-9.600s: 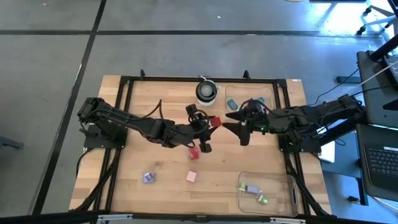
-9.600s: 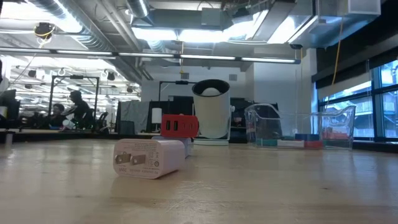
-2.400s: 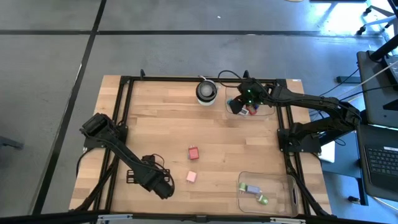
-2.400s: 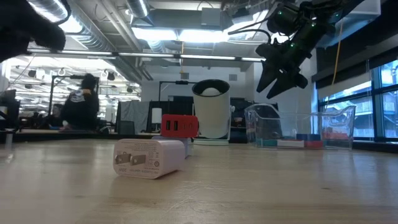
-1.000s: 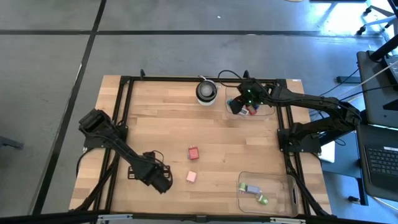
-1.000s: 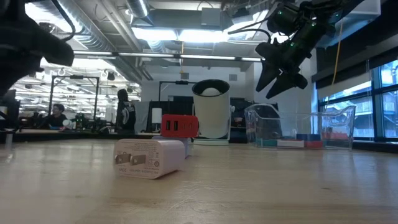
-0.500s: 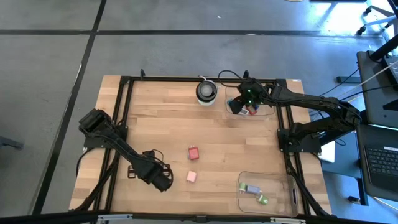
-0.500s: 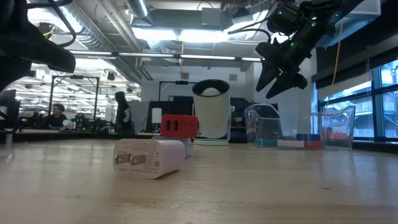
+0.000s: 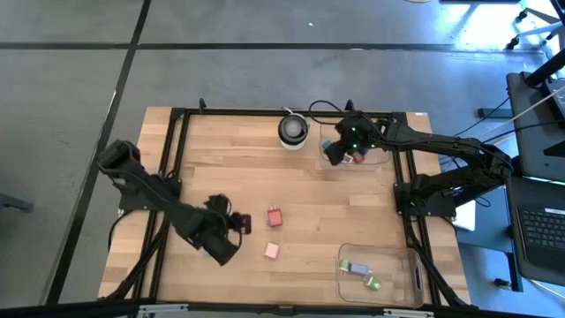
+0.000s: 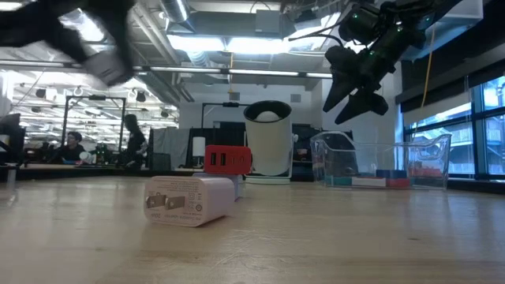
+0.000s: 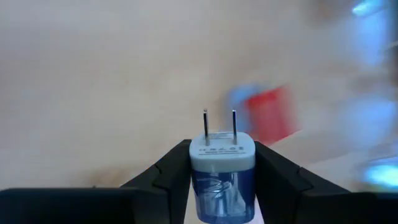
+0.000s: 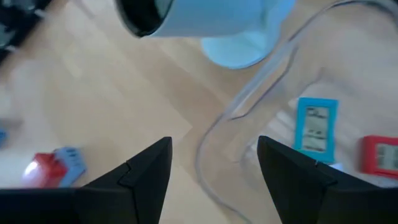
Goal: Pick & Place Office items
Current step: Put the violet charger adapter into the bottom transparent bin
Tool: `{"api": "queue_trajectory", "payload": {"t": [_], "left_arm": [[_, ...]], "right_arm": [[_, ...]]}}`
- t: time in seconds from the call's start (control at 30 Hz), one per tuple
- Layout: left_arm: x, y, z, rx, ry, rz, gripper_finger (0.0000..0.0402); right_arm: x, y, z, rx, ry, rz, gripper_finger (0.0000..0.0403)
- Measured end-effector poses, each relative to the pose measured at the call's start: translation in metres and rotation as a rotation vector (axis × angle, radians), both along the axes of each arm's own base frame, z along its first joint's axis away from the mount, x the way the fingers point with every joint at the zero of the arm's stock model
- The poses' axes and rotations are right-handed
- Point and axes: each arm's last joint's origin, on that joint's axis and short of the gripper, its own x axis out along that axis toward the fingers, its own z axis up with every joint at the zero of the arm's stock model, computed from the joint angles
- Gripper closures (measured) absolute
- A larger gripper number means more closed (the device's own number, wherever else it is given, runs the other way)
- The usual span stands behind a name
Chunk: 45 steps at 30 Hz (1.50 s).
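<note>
White and blue plastic fills the left gripper point(image 11: 222, 171): its two dark fingers are clamped on the sides of a small plug block point(image 11: 222, 177), prongs pointing forward, carried above the near-left part of the wooden table point(image 9: 221, 168). From above, that gripper point(image 9: 231, 223) sits just left of the red block point(image 9: 275, 215), with the pink block point(image 9: 272, 251) a little nearer. The clear near tray point(image 9: 402, 261) at the near right already holds a few small pieces, and the far tray point(image 9: 381, 141) at the far right holds teal and red ones.

The grip covers only the block's lower sides, so a fast swing could twist it loose; the blur in the left wrist view suggests the arm is moving quickly. A low carry to the right could also clip the red block.

The right gripper point(image 9: 335, 152) hovers over the far tray's left edge, beside the round white-and-black object point(image 9: 293, 130), its fingers spread and empty.

Only the left wrist view clearly shows what the left gripper carries; from above the block is hidden. The low view shows the right gripper point(image 10: 351, 99) well above the tray, and the pink block point(image 10: 188, 200) as a wall plug lying on its side.
</note>
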Motion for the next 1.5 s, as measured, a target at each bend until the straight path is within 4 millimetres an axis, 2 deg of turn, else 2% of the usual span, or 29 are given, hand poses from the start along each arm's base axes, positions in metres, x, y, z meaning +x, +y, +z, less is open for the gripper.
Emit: {"api": "queue_trajectory", "payload": {"t": [0.13,0.3,0.5,0.77,1.07,1.23,1.37,1.5], "left_arm": [[0.009,0.018,0.021,0.139,-0.103,-0.080,0.0262],[0.033,0.044,0.044,0.291,-0.151,-0.251,0.0261],[0.061,0.076,0.076,0.505,-0.263,-0.461,0.0260],[0.078,0.110,0.109,0.732,-0.450,-0.674,0.0259],[0.082,0.123,0.130,1.035,-0.551,-0.837,0.0259],[0.083,0.122,0.132,1.190,-0.503,-0.926,0.0259],[0.083,0.124,0.133,1.266,-0.473,-0.942,0.0259],[0.083,0.130,0.133,1.257,-0.506,-0.982,0.0259]], "right_arm": [[0.004,0.006,0.001,0.039,-0.039,0.061,0.0163],[0.017,0.019,0.009,0.088,-0.168,0.144,0.0163],[0.033,0.042,0.025,0.083,-0.350,0.260,0.0163],[0.046,0.074,0.042,0.024,-0.530,0.370,0.0163],[0.051,0.105,0.057,-0.022,-0.683,0.466,0.0163],[0.052,0.113,0.061,0.002,-0.730,0.472,0.0163],[0.052,0.120,0.066,-0.003,-0.779,0.445,0.0163],[0.052,0.126,0.072,0.002,-0.837,0.428,0.0163]]}}
